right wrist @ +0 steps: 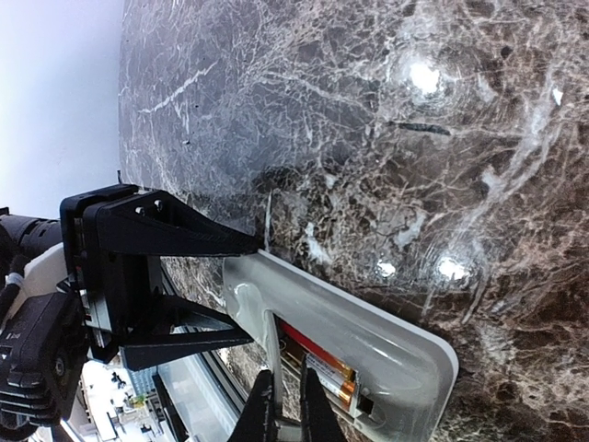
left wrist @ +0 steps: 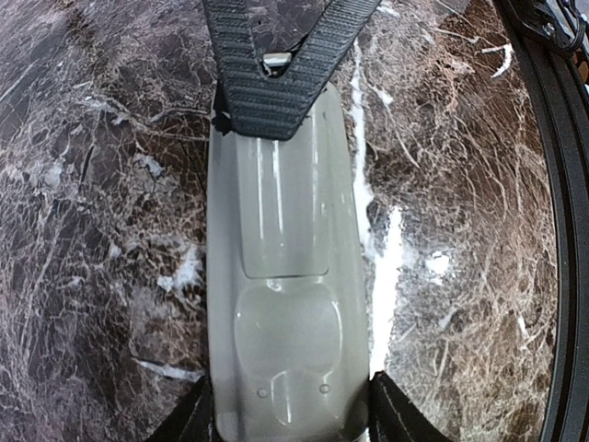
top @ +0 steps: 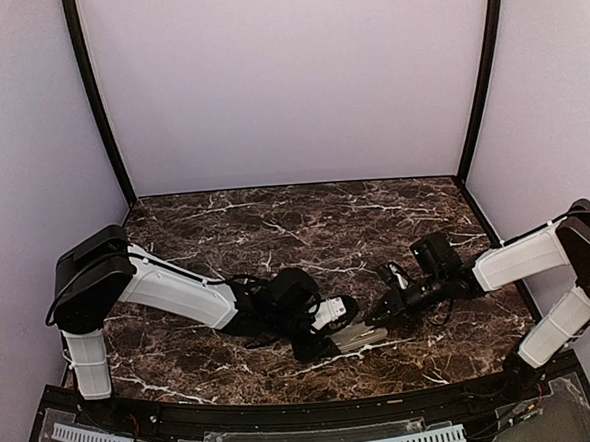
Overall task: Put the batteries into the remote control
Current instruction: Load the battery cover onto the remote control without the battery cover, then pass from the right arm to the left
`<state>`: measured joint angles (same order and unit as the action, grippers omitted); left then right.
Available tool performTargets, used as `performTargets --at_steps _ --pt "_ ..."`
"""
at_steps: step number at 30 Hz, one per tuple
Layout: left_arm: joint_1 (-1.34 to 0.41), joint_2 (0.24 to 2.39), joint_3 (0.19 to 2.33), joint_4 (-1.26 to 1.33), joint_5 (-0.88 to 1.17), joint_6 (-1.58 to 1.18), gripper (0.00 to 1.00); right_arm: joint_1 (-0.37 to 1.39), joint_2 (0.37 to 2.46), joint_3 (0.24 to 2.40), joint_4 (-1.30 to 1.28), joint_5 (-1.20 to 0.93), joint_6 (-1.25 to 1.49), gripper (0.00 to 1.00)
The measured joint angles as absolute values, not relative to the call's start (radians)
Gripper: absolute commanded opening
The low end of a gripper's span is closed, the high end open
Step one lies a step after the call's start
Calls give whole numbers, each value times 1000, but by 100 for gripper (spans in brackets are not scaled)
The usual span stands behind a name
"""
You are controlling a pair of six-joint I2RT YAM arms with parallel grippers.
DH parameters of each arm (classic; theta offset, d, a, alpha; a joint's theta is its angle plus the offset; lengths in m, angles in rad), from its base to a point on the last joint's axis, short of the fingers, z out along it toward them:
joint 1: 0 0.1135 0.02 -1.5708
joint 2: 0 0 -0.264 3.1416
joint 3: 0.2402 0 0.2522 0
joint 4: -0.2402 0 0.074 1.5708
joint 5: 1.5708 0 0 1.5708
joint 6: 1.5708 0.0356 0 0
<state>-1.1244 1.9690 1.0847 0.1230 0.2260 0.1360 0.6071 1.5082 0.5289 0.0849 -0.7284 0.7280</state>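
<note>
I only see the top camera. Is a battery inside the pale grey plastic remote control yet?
Observer: Yes. The right wrist view shows a red-and-gold cylindrical battery lying in the open end of the pale grey plastic remote control.
Operator: Who's holding it?
Observer: The left gripper; the left wrist view shows its black fingers against both long sides.
Operator: And the other claw?
Observer: The right gripper has its fingers nearly together, right beside that battery.

remote control [left wrist: 285,276]: glossy pale plastic | table [left wrist: 92,230]: polished dark marble, white-veined
</note>
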Motion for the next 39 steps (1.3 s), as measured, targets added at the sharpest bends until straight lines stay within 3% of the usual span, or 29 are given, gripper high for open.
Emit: performTargets --at_steps 7,13,24,28,39 --pt "-1137 1977 1096 136 228 115 67 618 1520 540 93 -716 694 0" --pt "-1138 1996 1102 186 243 88 68 624 1522 543 98 -709 678 0" --pt "-1151 2062 1193 300 246 88 56 626 1528 543 113 -710 664 0" --pt "-1155 2092 1209 323 222 90 42 626 1528 543 113 -710 662 0" --pt "-1150 2108 1224 327 208 92 40 627 1528 543 120 -710 655 0"
